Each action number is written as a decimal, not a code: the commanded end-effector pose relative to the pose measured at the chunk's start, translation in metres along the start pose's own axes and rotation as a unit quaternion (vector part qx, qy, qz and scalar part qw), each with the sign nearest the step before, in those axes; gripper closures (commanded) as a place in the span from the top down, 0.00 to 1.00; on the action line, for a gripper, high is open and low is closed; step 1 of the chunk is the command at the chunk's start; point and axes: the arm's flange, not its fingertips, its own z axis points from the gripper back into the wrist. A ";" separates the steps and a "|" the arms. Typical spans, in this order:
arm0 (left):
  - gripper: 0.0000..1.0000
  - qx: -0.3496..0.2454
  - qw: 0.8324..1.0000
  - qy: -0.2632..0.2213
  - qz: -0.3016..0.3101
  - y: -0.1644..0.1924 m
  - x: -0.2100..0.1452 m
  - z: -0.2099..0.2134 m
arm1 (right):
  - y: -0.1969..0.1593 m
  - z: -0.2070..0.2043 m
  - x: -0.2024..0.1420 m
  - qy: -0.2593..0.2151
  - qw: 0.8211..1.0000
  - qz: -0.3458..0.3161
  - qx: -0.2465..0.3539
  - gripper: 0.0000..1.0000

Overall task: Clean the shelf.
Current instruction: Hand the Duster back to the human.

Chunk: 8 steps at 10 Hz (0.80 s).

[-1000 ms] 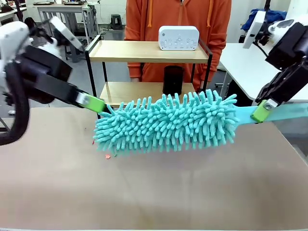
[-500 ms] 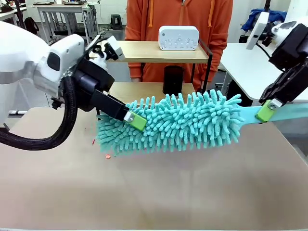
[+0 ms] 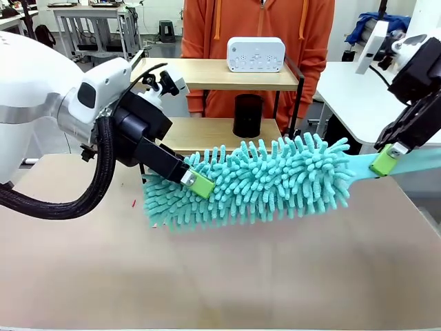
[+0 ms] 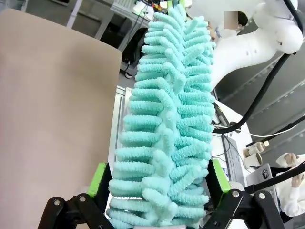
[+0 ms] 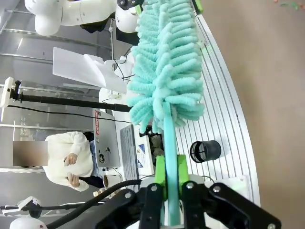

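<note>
A fluffy teal duster (image 3: 255,183) hangs across the brown table (image 3: 220,276), just in front of the shelf (image 3: 200,73). My right gripper (image 3: 386,160) is shut on its flat teal handle, as the right wrist view shows at the gripper (image 5: 170,177) below the duster head (image 5: 167,62). At the head's left end is my left gripper (image 3: 196,181). In the left wrist view that gripper (image 4: 159,177) is open, with a green pad on either side of the duster (image 4: 167,119). The shelf holds a white device (image 3: 255,54) on top and a black cup (image 3: 247,115) on the lower board.
A person in an orange hoodie (image 3: 310,27) stands behind the shelf. A white table (image 3: 344,89) sits at the right. A tiny red crumb (image 3: 133,203) lies on the brown table left of the duster. The near half of the table is bare.
My left arm has swung in from the left, and its open jaws now straddle the duster's left end. The duster has stayed about where it was. The right gripper keeps its hold.
</note>
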 end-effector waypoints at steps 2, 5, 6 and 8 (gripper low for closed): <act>0.50 -0.005 1.000 -0.009 -0.018 0.001 -0.001 -0.001 | 0.001 0.002 -0.001 0.001 1.000 0.006 0.009 0.12; 0.00 -0.007 1.000 -0.012 -0.018 0.001 -0.001 0.001 | 0.001 0.002 0.000 0.001 1.000 0.006 0.008 0.12; 0.00 -0.008 1.000 -0.015 -0.019 0.001 0.000 0.002 | 0.001 0.002 0.001 0.003 1.000 0.006 0.008 0.12; 0.03 -0.008 1.000 -0.019 -0.021 0.000 0.000 0.004 | 0.002 0.001 0.001 0.005 1.000 0.007 0.008 0.12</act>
